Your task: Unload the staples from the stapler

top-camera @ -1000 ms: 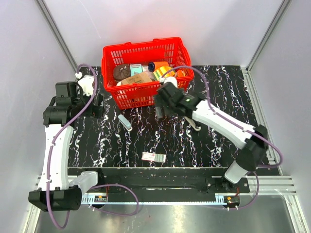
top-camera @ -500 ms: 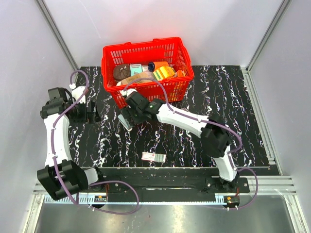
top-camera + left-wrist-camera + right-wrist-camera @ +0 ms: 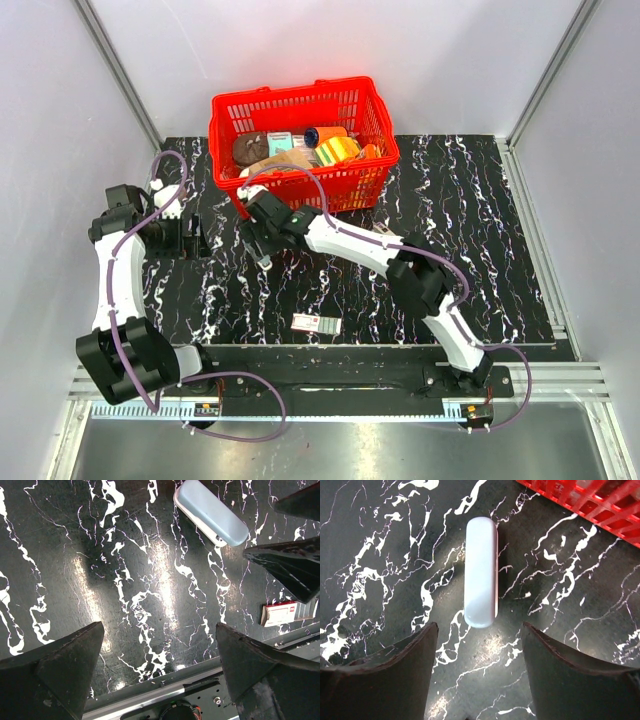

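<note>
The small slim plastic stapler (image 3: 481, 572) is pale grey-blue and plain, without any pattern. The flat table top (image 3: 395, 530) under it is black with white marble veins. The plastic lattice basket (image 3: 350, 190) is bright red, and the small flat box (image 3: 316, 323) is white and red.

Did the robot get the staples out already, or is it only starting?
Only starting. Done: nothing yet; the stapler lies flat on the table, looking shut, no loose staples in sight. In hand: the right gripper hovers over it, fingers open either side, not touching. The left gripper is open and empty. Left: grip it, open it, take the staples out.
</note>
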### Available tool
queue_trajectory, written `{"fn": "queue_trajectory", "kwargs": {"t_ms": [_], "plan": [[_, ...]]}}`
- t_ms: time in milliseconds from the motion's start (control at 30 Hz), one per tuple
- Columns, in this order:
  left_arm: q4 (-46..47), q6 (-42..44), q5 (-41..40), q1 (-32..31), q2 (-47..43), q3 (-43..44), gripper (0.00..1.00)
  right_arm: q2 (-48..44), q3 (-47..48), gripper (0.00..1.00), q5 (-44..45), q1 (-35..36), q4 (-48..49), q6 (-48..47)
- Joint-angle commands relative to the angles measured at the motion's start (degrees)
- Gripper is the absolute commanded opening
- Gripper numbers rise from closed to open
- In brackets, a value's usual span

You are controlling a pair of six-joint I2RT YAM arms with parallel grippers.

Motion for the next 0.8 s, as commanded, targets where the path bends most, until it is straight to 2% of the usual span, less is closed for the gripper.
{"fn": "queue_trajectory", "kwargs": {"t_ms": [0, 400, 500, 700, 767], "plan": [[0.54, 1.70, 0.97, 0.38, -0.44, 2.13, 0.99, 2.83, 4.27, 0.72, -0.97, 0.47, 2.92, 0.29], [0.01, 2.05, 1.41, 0.47, -0.71, 1.52, 0.99, 7.58, 5.51, 0.67, 2.02, 0.56, 5.91, -0.94], [-0.08, 2.22, 1.76, 0.38, -0.79, 1.25, 0.99, 7.76, 4.63, 0.60, 2.02, 0.64, 6.87, -0.77], [-0.25, 2.22, 2.11, 0.38, -1.06, 0.81, 0.99, 7.50, 2.70, 0.40, 1.32, 0.91, 8.37, 0.11], [-0.43, 2.14, 2.29, 0.38, -1.58, 0.29, 0.99, 7.24, 1.91, 0.40, 0.70, 0.91, 8.46, 0.29]]}}
